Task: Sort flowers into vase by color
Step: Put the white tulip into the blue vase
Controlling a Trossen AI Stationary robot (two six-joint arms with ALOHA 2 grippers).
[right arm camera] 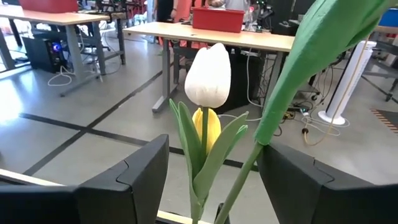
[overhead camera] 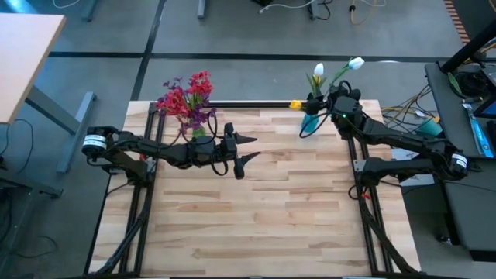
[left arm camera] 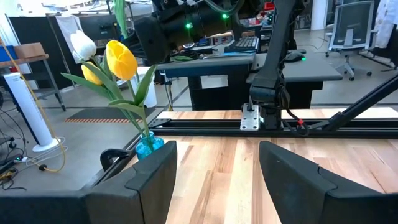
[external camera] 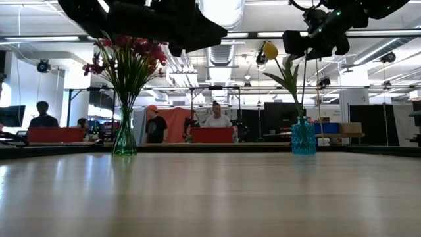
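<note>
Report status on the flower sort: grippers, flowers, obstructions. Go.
Left gripper open, empty, mid-table beside green vase of red and purple flowers. Right gripper open around tulip stems over blue vase. Nothing in the way.

I see red and purple flowers [overhead camera: 186, 99] standing upright in a green vase [external camera: 124, 141] at the far left; yellow and white tulips [overhead camera: 317, 76] lean in the blue vase [external camera: 303, 137] far right.
</note>
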